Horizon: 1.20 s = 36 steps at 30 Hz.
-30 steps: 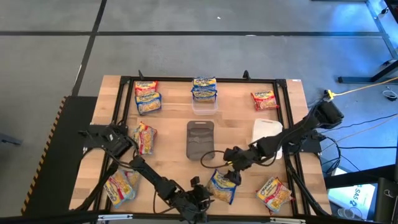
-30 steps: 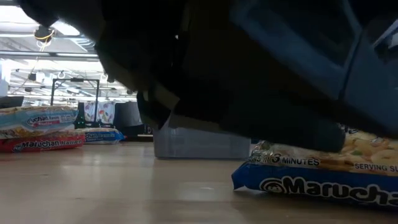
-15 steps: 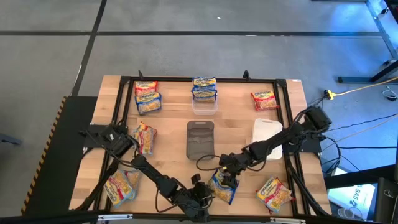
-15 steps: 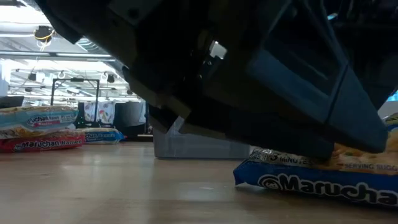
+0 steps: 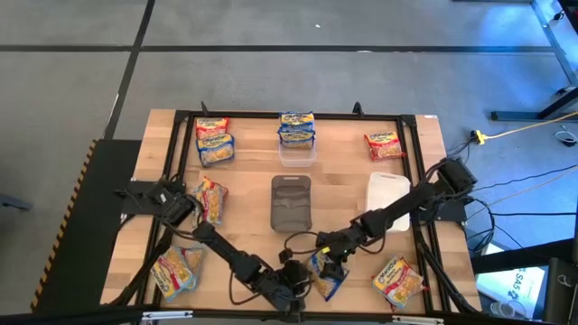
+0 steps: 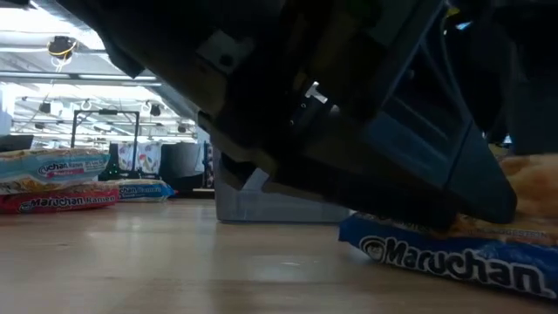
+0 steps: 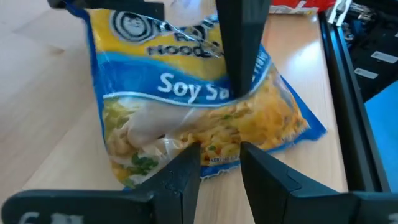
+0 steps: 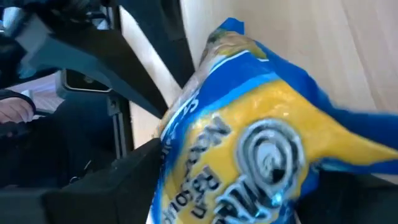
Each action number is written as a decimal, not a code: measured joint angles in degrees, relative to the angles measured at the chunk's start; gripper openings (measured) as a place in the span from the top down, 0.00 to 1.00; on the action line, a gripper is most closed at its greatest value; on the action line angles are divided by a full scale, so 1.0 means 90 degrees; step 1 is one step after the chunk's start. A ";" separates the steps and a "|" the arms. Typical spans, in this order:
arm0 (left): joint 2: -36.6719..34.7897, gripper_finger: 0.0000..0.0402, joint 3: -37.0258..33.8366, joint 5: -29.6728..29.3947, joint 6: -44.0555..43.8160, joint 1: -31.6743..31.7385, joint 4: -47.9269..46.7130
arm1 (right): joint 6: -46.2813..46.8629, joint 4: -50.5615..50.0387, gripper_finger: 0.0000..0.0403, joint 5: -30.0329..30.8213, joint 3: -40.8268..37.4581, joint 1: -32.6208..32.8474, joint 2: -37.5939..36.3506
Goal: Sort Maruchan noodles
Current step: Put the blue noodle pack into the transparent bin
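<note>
Right claw (image 5: 330, 267) closing around blue-edged noodle packet (image 5: 323, 274).

"Maruchan" on blue packet (image 6: 453, 257); "Soy Sa…" on its front.

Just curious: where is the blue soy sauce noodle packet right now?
In the high view, the blue packet lies near the table's front edge, centre, between both grippers.

My right gripper (image 5: 330, 267) reaches low across the table's near edge, fingers closing around a blue-edged Maruchan packet (image 5: 325, 273). My left gripper (image 5: 291, 287) lies stretched out just beside it, its two fingers (image 7: 186, 174) nearly closed with only a narrow gap, holding nothing.
</note>
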 joint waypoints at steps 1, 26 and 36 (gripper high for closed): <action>0.0000 0.73 0.0000 0.0000 0.0001 0.0007 -0.0001 | 0.0002 0.0029 0.31 0.0000 0.0000 0.0000 0.0029; -0.1077 0.73 -0.0002 0.0055 -0.0002 -0.0947 -0.2003 | -0.0891 -0.0517 0.75 -0.0334 0.0505 -0.0005 -0.0078; -0.1173 0.73 -0.0006 0.0404 0.0081 -0.0929 -0.2597 | -0.2267 -0.2840 0.78 0.0457 0.1278 -0.0197 -0.1170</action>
